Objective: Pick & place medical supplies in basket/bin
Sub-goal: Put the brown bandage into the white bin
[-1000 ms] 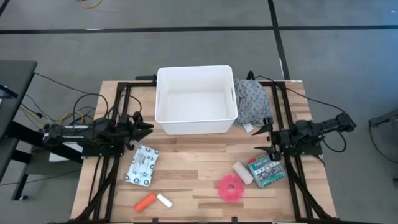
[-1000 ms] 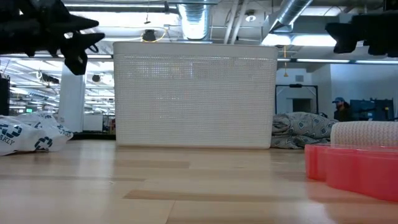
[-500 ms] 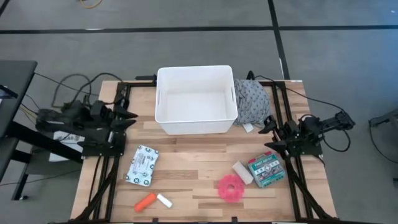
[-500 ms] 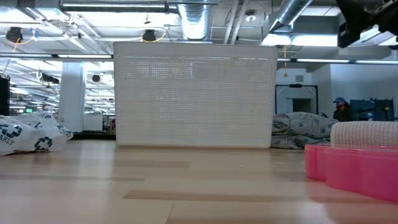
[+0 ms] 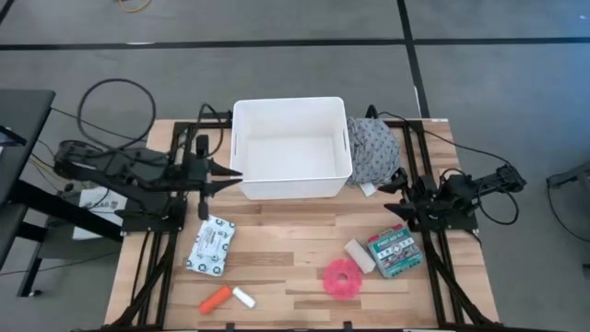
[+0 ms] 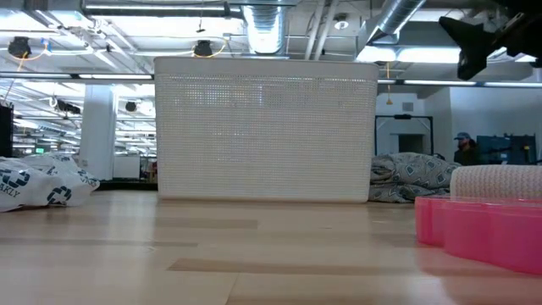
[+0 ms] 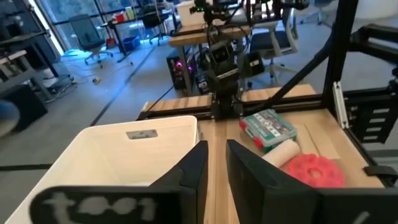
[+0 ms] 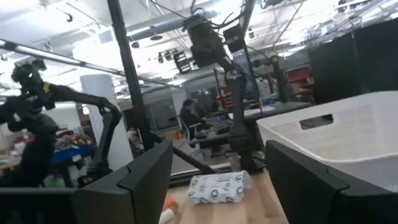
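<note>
The white tub (image 5: 289, 148) stands at the table's far middle. On the tabletop near it lie the white packet with green print (image 5: 211, 245), the orange cylinder (image 5: 216, 299), the small white piece (image 5: 242, 297), the pink tape roll (image 5: 342, 278), the beige roll (image 5: 359, 255) and the green-white box (image 5: 392, 252). My left gripper (image 5: 232, 177) hovers at the tub's near-left corner, pointing right, its fingers (image 7: 199, 163) a narrow gap apart. My right gripper (image 5: 395, 194) hovers open between the grey cloth and the box, pointing left. Neither holds anything.
The grey patterned cloth (image 5: 373, 152) is bunched against the tub's right wall. Black frame rails (image 5: 166, 231) run along both sides of the table. Bare wood lies between the packet and the beige roll. A person (image 6: 461, 146) shows far off in the room.
My left gripper rose out of the low view, drew back toward the table's left edge, then swung right again to the tub's near-left corner. My right gripper rose and shifted a little toward the far edge. No item moved.
</note>
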`<action>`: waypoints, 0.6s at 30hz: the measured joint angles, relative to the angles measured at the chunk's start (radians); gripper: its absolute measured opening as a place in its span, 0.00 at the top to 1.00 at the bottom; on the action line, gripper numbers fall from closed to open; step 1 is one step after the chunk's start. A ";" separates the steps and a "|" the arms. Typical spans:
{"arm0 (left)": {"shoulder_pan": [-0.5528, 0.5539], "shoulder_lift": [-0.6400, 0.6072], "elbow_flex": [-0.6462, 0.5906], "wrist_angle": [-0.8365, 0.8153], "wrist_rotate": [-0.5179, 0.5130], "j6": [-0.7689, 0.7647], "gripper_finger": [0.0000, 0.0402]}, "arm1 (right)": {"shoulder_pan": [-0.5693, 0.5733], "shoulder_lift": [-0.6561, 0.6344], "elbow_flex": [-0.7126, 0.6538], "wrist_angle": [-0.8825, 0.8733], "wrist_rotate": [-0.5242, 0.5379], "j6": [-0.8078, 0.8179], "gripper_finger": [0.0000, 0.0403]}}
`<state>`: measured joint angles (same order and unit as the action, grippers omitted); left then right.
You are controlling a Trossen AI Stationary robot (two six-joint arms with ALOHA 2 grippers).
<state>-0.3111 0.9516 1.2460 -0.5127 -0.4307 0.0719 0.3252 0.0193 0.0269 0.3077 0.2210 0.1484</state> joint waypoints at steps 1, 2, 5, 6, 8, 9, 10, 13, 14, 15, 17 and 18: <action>-0.007 0.002 0.000 0.002 -0.001 0.001 0.89 | 0.000 0.000 0.000 0.000 0.013 0.007 0.38; -0.014 0.002 0.001 0.002 -0.002 0.002 0.89 | 0.000 0.000 0.000 0.000 0.020 0.009 0.38; -0.035 -0.005 0.002 -0.006 -0.006 -0.021 0.89 | 0.000 0.000 0.000 -0.009 0.020 0.005 0.38; -0.045 -0.008 0.002 -0.009 -0.008 -0.031 0.89 | 0.000 0.000 0.000 -0.017 0.020 0.004 0.38; -0.068 -0.016 0.002 -0.008 -0.009 -0.049 0.89 | 0.000 0.000 0.000 -0.023 0.019 0.001 0.38; -0.079 -0.018 0.002 -0.009 -0.009 -0.057 0.89 | 0.000 0.000 0.000 -0.022 0.019 0.001 0.38; -0.091 -0.018 0.002 -0.012 -0.008 -0.063 0.89 | 0.000 0.000 0.000 -0.021 0.020 0.001 0.38; -0.125 -0.016 0.002 -0.056 -0.009 -0.061 0.89 | 0.000 0.000 0.000 -0.001 0.018 0.001 0.38; -0.134 -0.016 0.002 -0.072 -0.017 -0.060 0.89 | 0.000 0.001 0.000 0.010 0.017 0.001 0.38; -0.142 -0.016 0.002 -0.087 -0.033 -0.061 0.89 | 0.000 0.004 0.000 0.025 0.017 0.000 0.38; -0.154 -0.016 0.002 -0.107 -0.067 -0.085 0.89 | 0.000 0.020 0.000 0.083 0.016 -0.026 0.39; -0.159 -0.016 0.002 -0.112 -0.082 -0.095 0.89 | 0.000 0.031 0.003 0.117 0.008 -0.055 0.40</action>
<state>-0.4696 0.9352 1.2484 -0.6242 -0.5126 -0.0232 0.3252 0.0501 0.0295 0.4250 0.2293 0.0930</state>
